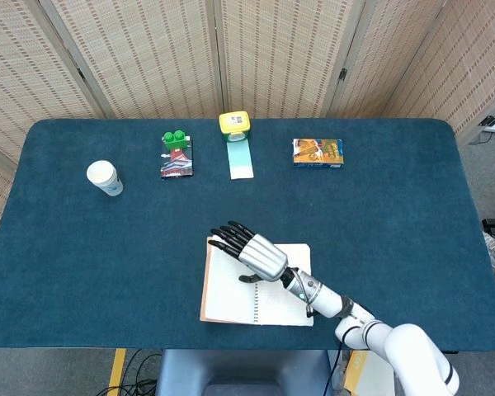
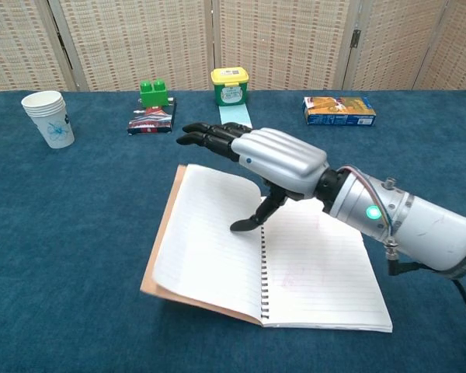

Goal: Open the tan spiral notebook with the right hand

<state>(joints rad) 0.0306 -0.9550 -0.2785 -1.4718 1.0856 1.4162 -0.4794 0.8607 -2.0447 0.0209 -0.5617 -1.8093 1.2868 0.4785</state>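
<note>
The tan spiral notebook (image 1: 231,293) (image 2: 210,256) lies open near the table's front edge, lined white pages showing on both sides of the spiral. Its tan cover forms the left leaf, whose outer edge stands slightly off the table in the chest view. My right hand (image 1: 252,252) (image 2: 268,159) stretches out flat over the left leaf, fingers extended and apart, thumb pointing down near the spiral, holding nothing. My left hand is in neither view.
Along the far side stand a white paper cup (image 1: 104,178) (image 2: 48,117), a green block on a small book (image 1: 176,153) (image 2: 153,106), a yellow-lidded container on a pale card (image 1: 236,132) (image 2: 231,87), and an orange snack box (image 1: 318,153) (image 2: 339,109).
</note>
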